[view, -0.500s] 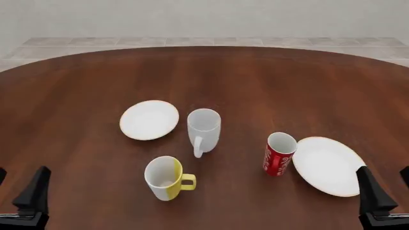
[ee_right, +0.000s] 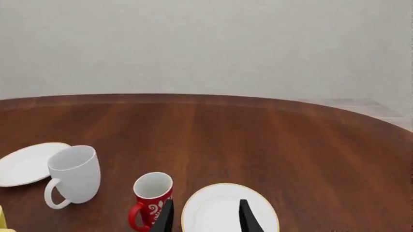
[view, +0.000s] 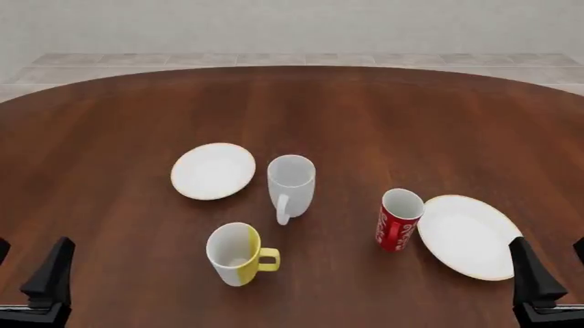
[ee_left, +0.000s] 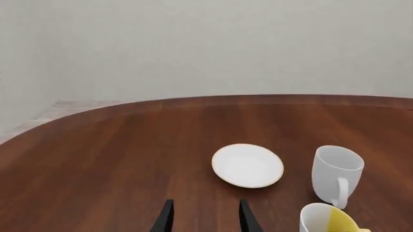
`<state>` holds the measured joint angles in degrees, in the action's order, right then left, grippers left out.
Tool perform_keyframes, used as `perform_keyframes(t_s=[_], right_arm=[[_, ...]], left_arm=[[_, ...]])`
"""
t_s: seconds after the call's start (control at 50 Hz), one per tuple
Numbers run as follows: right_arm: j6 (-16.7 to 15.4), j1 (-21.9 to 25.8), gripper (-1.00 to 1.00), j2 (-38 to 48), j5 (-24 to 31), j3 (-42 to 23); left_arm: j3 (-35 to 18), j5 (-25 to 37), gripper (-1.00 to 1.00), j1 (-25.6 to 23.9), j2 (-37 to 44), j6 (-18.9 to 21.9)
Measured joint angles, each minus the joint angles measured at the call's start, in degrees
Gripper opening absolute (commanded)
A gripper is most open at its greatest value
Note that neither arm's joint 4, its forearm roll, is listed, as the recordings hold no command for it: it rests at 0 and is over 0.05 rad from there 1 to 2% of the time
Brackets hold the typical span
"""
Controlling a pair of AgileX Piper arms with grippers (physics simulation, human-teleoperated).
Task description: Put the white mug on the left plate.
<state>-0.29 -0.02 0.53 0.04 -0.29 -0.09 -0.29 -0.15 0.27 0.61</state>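
Observation:
The white mug (view: 291,184) stands upright mid-table, handle toward me. It also shows in the left wrist view (ee_left: 337,175) and the right wrist view (ee_right: 73,175). The left plate (view: 213,171), small with a gold rim, lies empty just left of the mug, a small gap between them; it also shows in the left wrist view (ee_left: 248,165) and the right wrist view (ee_right: 26,163). My left gripper (view: 27,272) (ee_left: 205,216) is open and empty at the near left edge, far from both. My right gripper (view: 554,272) (ee_right: 205,216) is open and empty at the near right.
A white-and-yellow mug (view: 239,254) (ee_left: 329,220) stands nearer to me than the white mug. A red mug (view: 400,220) (ee_right: 151,199) stands to the right, beside a larger gold-rimmed plate (view: 467,236) (ee_right: 229,210). The round brown table (view: 292,102) stretches beyond them.

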Motion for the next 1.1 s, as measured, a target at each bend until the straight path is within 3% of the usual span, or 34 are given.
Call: perform_keyframes(t_s=[0.28, 0.44, 0.66, 0.86, 1.1], right_arm=[[-0.17, 0.01, 1.0, 0.13, -0.01, -0.01], [-0.18, -0.03, 1.0, 0.24, -0.07, 0.03], [-0.05, -0.1, 1.0, 0.33, -0.1, 0.08], [0.19, -0.26, 1.0, 0.14, 0.0, 0.12], [0.44, -0.55, 1.0, -0.09, 0.09, 0.13]], left_arm=[[-3.1, -2.55, 1.0, -3.88, 6.83, 1.49], [-6.53, -3.93, 1.0, -7.35, 12.86, 0.07], [-12.84, -3.66, 1.0, -11.74, 21.21, -0.55], [-18.09, -4.46, 1.0, -16.2, 32.74, 1.21], [-25.65, -0.93, 1.0, -20.77, 40.19, 3.26]])
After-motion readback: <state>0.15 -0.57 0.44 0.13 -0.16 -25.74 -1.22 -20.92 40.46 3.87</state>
